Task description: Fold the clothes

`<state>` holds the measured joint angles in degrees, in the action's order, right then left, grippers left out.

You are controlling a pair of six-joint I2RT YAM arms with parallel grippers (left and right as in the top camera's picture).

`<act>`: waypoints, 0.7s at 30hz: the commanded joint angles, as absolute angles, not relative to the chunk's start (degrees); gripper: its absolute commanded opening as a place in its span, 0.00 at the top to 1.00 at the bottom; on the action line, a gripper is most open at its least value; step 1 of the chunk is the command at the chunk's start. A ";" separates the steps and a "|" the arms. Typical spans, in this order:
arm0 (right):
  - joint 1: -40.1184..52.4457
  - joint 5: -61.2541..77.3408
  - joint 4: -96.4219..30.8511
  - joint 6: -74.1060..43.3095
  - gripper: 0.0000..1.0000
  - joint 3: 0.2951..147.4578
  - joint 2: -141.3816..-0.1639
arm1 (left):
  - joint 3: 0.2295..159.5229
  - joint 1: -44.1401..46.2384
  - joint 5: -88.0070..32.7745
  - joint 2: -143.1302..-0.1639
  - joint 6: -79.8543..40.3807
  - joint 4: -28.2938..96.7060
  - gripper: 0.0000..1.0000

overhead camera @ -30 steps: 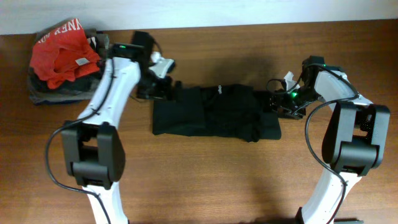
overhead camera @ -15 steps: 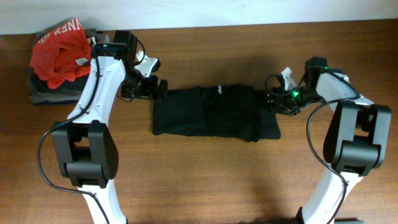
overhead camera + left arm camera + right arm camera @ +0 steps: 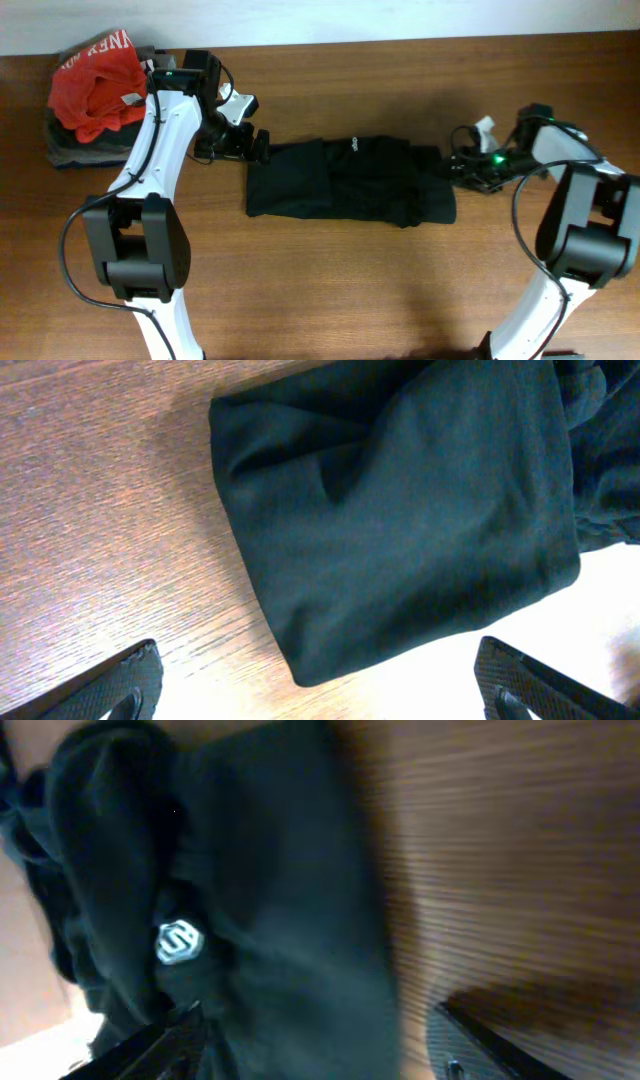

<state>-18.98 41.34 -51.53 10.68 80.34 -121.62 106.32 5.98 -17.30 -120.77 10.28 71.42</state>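
The clothes, a black T-shirt (image 3: 345, 180), lie folded into a wide band across the middle of the table, with a small white logo (image 3: 354, 143) near the far edge. My left gripper (image 3: 257, 146) hangs open just off the shirt's far left corner. In the left wrist view that folded corner (image 3: 400, 520) sits ahead of the wide-apart fingers (image 3: 120, 685), untouched. My right gripper (image 3: 463, 166) is at the shirt's right end, open. In the blurred right wrist view, dark fabric (image 3: 280, 920) with the logo (image 3: 180, 942) lies between and under its spread fingertips (image 3: 480, 1040).
A red garment with white lettering (image 3: 95, 85) tops a pile of grey and dark folded garments (image 3: 70, 150) at the back left corner. Bare wooden table (image 3: 330, 290) stretches in front of the shirt. A pale wall edge runs along the back.
My left arm drew back left off the shirt's corner, then held still. My right arm slid right, its jaws widened, and the shirt's right end shifted slightly right.
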 commanded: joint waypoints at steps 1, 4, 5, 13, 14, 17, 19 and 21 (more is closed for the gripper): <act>-21.10 33.93 -51.33 11.29 0.24 79.70 -122.37 | 107.26 5.85 -17.10 -120.86 11.25 71.64 0.01; -20.62 33.71 -51.11 11.35 0.23 79.70 -122.37 | 107.26 5.85 -17.12 -120.86 11.25 71.64 0.01; -19.62 32.95 -51.22 11.33 0.23 79.70 -122.37 | 107.26 5.85 -17.10 -120.86 11.25 71.64 0.01; -11.20 33.17 -46.28 6.28 0.24 75.68 -122.43 | 107.26 5.85 -17.10 -120.86 11.27 71.64 0.01; -10.46 33.56 -45.23 5.63 0.24 74.89 -122.43 | 107.26 5.85 -17.10 -120.86 11.27 71.64 0.01; -8.82 34.24 -42.30 3.75 0.28 72.82 -122.54 | 107.26 5.85 -17.12 -120.86 11.25 71.66 0.01; -8.58 34.26 -41.69 3.53 0.33 72.36 -122.54 | 107.26 5.85 -17.12 -120.86 11.27 71.64 0.01; -8.86 34.26 -41.54 3.53 0.52 72.38 -122.52 | 107.26 5.85 -17.10 -120.86 11.27 71.64 0.01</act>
<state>-9.32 38.63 -41.17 4.95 75.50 -118.89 106.32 5.98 -17.26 -120.77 10.28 71.40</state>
